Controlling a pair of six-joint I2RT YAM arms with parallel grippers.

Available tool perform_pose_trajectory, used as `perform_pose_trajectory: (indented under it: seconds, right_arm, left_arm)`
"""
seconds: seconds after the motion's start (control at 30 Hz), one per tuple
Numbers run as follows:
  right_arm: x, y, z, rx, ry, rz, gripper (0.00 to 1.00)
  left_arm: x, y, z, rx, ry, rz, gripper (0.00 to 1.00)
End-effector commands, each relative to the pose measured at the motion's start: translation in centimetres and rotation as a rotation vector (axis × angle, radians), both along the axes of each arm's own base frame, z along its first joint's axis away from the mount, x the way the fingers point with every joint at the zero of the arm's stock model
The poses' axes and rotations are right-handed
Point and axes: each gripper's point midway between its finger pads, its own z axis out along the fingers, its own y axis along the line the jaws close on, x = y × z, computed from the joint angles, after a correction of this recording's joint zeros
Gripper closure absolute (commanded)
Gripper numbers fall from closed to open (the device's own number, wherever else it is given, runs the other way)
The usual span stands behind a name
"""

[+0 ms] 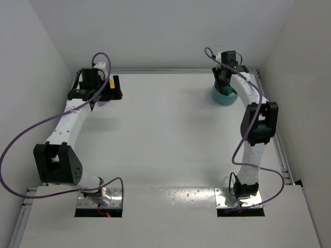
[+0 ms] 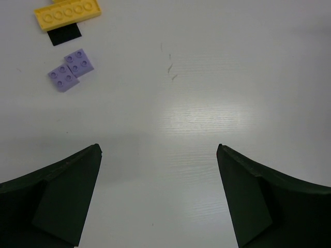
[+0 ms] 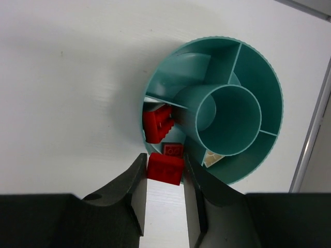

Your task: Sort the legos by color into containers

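Observation:
In the right wrist view my right gripper [image 3: 164, 160] is shut on a small red lego [image 3: 166, 170], held just over the near rim of the round teal container [image 3: 269, 77]. Two more red legos [image 3: 157, 124] lie in the compartment under it, and a pale piece [image 3: 211, 158] lies in the neighbouring one. In the left wrist view my left gripper [image 2: 159, 150] stands wide open over bare table. Ahead and to its left lie a yellow lego plate [image 2: 67, 14] and two pale purple legos [image 2: 71, 70]. From above, the container [image 1: 223, 98] is at the back right and the left gripper [image 1: 109, 88] at the back left.
A small black patch [image 2: 64, 34] lies beside the yellow plate. A metal rail [image 1: 276, 139] runs along the table's right edge close to the container, and the white walls close in at the back. Purple cables [image 1: 20, 139] loop off both arms.

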Motion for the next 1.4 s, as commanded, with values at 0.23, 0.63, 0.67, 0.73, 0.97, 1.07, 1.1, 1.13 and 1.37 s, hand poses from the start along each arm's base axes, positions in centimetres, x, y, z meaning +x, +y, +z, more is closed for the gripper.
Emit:
perform_pose_trajectory:
  seconds: [0.23, 0.63, 0.67, 0.73, 0.97, 1.07, 1.1, 1.13, 1.37]
  right_arm:
    - [0.7, -2.8, 0.2, -0.044, -0.026, -0.101, 0.81]
    - [0.7, -2.7, 0.2, -0.032, -0.028, -0.115, 0.51]
    - [0.7, -2.7, 0.7, -0.030, -0.038, -0.115, 0.51]
    - [0.8, -2.7, 1.0, -0.029, -0.050, -0.115, 0.51]
    - [0.4, -4.4, 3.0, -0.068, -0.180, -0.220, 0.30]
    - [-0.6, -4.9, 3.1, -0.058, -0.197, -0.284, 0.18]
    - [-1.0, -5.2, 2.6, -0.063, -0.202, -0.302, 0.18]
    - [-1.3, -5.3, 2.8, -0.061, -0.213, -0.315, 0.16]
    - [-1.6, -5.6, 3.1, -0.049, -0.253, -0.347, 0.11]
  left_arm:
    - [0.5, -0.6, 1.8, 0.022, -0.048, -0.011, 0.00]
    - [0.6, -0.5, 2.2, 0.027, -0.057, -0.004, 0.00]
    - [0.6, -0.5, 2.2, 0.027, -0.057, -0.004, 0.00]
    - [0.6, -0.5, 2.2, 0.027, -0.057, -0.004, 0.00]
    - [0.7, -0.3, 2.2, 0.032, -0.057, 0.004, 0.00]
    - [0.7, -0.3, 2.2, 0.032, -0.057, 0.004, 0.00]
    - [0.7, -0.1, 2.2, 0.038, -0.058, 0.013, 0.00]
    - [0.7, -0.1, 2.2, 0.038, -0.058, 0.013, 0.00]
    - [0.7, -0.2, 2.0, 0.031, -0.057, 0.018, 0.00]
